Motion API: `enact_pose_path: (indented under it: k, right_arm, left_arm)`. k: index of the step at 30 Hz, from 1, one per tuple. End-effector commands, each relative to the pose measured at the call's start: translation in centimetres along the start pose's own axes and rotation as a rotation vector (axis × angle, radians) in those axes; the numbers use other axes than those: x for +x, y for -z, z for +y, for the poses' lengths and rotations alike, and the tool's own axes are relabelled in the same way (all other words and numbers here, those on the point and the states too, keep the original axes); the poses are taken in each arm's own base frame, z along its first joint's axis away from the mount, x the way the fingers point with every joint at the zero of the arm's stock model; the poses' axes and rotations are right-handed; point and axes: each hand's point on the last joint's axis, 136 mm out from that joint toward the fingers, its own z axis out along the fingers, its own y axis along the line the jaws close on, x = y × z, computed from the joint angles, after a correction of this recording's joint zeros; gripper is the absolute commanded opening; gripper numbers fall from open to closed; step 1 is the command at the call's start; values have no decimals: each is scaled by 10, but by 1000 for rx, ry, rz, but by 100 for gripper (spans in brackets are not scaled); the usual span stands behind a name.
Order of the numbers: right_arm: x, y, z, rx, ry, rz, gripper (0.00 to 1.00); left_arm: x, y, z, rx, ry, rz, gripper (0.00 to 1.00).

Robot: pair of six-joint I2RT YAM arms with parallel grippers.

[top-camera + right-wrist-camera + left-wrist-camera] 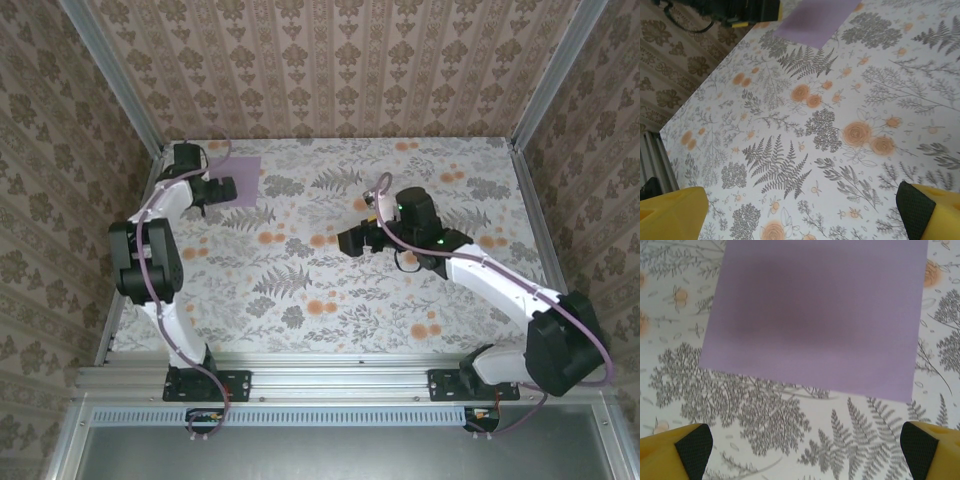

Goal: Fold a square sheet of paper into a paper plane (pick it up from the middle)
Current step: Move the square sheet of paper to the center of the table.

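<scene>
The square sheet of paper (245, 176) is plain lavender and lies flat and uncreased on the floral tabletop at the far left. My left gripper (212, 190) hovers at its near-left edge. In the left wrist view the sheet (815, 315) fills the upper part, and the left gripper (805, 452) stands open just short of its near edge, with bare table between the yellow fingers (690, 447). My right gripper (350, 240) is open over the table's middle, pointing left. From the right wrist the sheet (812, 20) lies far ahead of the right gripper (800, 215).
Patterned walls with metal corner posts (135, 100) close in the table on three sides. A metal rail (330, 380) carrying both arm bases runs along the near edge. The left arm (725, 10) stands beside the sheet.
</scene>
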Motion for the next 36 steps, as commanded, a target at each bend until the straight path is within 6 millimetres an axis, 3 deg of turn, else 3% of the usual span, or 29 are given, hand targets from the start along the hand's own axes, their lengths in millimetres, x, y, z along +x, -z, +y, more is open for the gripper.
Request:
enact_pose_path:
  k: [1,10,16,36]
  right_arm:
    - [-20,-14,10,-22,-4,-31,100]
    - [-23,-45,12,-28,-55,13,100]
    - [-25,-54,12,-28,-69,26,100]
    - [-22,-52,9,-8,-68,38,100]
  left_arm:
    - [-20,-8,3,-30,-41,3,100]
    - [-32,-55,-12,2,-17,60,99]
    - [-23,-81,-23,19,-8,138,98]
    - [24,-98,-25,-9,-6,363,99]
